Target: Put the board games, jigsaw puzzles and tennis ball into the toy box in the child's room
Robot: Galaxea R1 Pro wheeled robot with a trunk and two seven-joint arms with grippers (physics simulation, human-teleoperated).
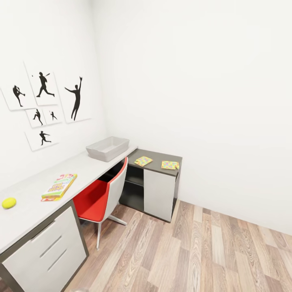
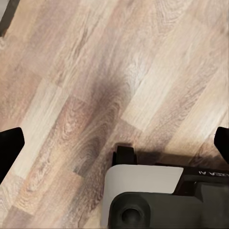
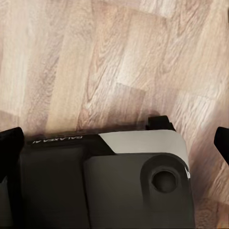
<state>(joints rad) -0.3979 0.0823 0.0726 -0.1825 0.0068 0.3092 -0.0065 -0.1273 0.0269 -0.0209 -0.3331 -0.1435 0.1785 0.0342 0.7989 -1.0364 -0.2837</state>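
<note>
The toy box, a pale grey bin, stands at the far end of the table and looks empty. A Skip-Bo board game lies flat on the near part of the top, with the tennis ball to its left. Two jigsaw puzzles rest on the lower dark section. The bed is out of view. My left gripper and right gripper hang open over the wood floor, their black fingertips far apart with nothing between them.
A red chair is tucked under the desk between the white drawers and the low cabinet. Baseball silhouette prints hang on the left wall. Plank floor stretches to the right. My base shows under the grippers.
</note>
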